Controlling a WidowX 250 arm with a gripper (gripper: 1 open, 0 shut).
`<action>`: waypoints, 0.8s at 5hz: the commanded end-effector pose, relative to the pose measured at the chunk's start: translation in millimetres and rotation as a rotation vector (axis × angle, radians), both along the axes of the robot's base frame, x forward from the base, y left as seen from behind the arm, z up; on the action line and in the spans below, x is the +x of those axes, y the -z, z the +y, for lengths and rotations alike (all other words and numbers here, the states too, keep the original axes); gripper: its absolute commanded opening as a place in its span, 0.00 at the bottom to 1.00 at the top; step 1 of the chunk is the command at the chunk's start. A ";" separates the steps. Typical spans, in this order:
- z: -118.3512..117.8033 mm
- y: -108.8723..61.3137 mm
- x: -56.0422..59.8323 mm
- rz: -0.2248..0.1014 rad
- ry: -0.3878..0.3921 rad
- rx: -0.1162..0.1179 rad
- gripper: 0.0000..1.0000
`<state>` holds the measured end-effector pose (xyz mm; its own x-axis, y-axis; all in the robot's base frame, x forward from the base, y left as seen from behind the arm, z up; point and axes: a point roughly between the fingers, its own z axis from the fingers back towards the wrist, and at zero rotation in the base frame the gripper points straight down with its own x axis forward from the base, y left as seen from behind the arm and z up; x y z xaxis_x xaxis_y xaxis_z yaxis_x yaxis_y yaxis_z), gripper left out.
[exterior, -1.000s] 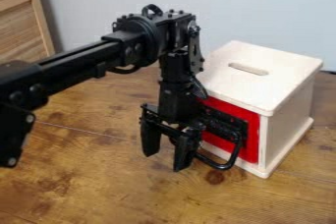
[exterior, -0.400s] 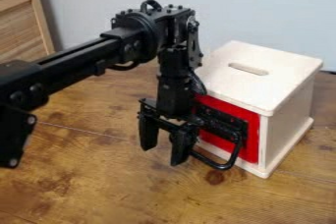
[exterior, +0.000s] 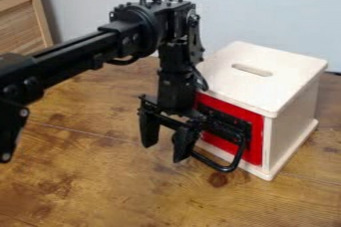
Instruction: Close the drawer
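Observation:
The drawer [exterior: 222, 123] has a red front with a black panel and a large black loop handle [exterior: 221, 156]. It sits in a pale wooden cube box [exterior: 272, 94] on the right and looks nearly flush with the box front. My gripper [exterior: 167, 142] hangs vertically just left of the drawer front, beside the handle. Its two black fingers [exterior: 150, 136] are spread apart and hold nothing. The arm covers the left part of the drawer front.
The box has a slot [exterior: 250, 70] in its top. The wooden table [exterior: 80, 186] lies to the left and front. A wooden panel [exterior: 23, 17] stands at the back left and a white wall [exterior: 266, 7] behind.
The gripper has shifted slightly left and away from the drawer front. The arm has risen a little. The drawer looks unchanged.

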<state>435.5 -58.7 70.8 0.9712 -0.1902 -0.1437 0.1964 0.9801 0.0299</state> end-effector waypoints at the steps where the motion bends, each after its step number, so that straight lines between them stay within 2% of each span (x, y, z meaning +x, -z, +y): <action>1: -15.1 -59.2 15.3 -0.233 -0.117 -0.039 1.00; 4: -10.0 -101.0 -6.4 -0.271 -0.166 -0.054 1.00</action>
<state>431.1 -68.4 127.1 0.9995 -0.0221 0.0215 0.0216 0.9996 0.0201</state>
